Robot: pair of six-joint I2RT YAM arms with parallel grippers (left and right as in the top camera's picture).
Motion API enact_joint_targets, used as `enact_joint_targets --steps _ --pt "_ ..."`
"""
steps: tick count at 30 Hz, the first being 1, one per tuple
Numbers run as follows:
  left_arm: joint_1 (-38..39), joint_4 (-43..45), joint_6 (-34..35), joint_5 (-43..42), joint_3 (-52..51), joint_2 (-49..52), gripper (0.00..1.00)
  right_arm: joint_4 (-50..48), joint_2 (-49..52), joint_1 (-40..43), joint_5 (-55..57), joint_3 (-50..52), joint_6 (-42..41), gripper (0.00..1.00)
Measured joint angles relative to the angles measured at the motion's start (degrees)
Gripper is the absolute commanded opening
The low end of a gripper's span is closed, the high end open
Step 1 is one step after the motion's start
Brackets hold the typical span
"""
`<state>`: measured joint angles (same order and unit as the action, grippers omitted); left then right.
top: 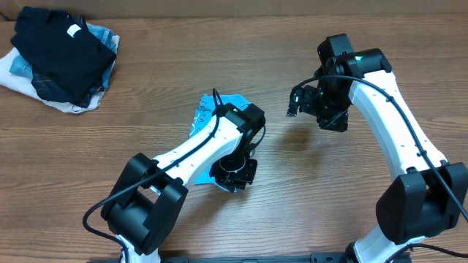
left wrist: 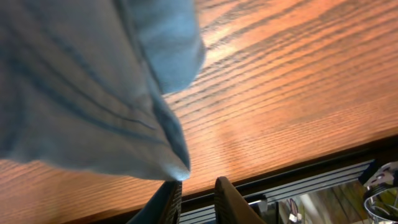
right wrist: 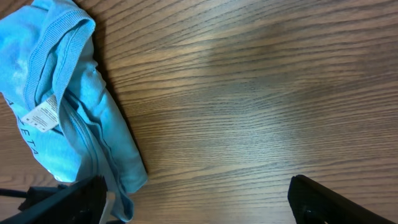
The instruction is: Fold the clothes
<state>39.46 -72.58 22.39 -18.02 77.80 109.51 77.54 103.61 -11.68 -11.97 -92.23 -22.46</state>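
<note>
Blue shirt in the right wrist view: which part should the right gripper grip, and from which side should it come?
Likely the long folded edge of the blue shirt, approached from the bare table side, where the open right gripper is. That edge lies as a thick raised roll facing the gripper, but with the left gripper over the shirt, in the way.

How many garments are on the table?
4: blue shirt at center under the left arm; black garment, denim and white fabric piled far left. Others may be hidden.
</note>
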Motion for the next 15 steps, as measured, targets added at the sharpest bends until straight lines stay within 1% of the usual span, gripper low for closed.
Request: enact_joint_targets --steps 3,5,6,8,10,11,13,14,15 --pt "0.2 -1.8 0.0 0.0 2.1 0.0 0.21 -0.3 0.0 0.0 0.0 0.0 0.0 0.98" --pt "0.2 -4.0 0.0 0.7 5.0 0.0 0.23 -0.6 0.0 0.0 0.0 0.0 0.0 0.98" --pt "0.2 -5.3 0.0 1.4 7.2 0.0 0.24 -0.7 0.0 0.0 0.0 0.0 -0.2 0.98" --pt "0.2 -7.4 0.0 3.1 11.3 0.0 0.3 -0.8 0.0 0.0 0.0 0.0 -0.5 0.98" --pt "-0.2 -9.8 0.2 4.9 15.9 0.0 0.4 -1.0 0.0 0.1 0.0 0.0 -0.9 0.98" --pt "-0.6 -11.0 0.5 5.9 18.1 0.0 0.48 -1.0 0.0 0.1 0.0 0.0 -1.0 0.98" --pt "-1.7 -13.3 1.6 8.0 22.3 0.0 0.68 -1.0 0.0 0.4 0.0 0.0 -1.1 0.98" --pt "-2.6 -14.3 2.0 8.9 24.0 0.0 0.74 -1.0 0.0 0.6 -0.2 0.0 -1.1 0.98" --pt "-3.7 -15.2 2.5 9.8 25.4 0.0 0.75 -1.0 0.0 0.8 -0.5 0.0 -1.2 0.98"
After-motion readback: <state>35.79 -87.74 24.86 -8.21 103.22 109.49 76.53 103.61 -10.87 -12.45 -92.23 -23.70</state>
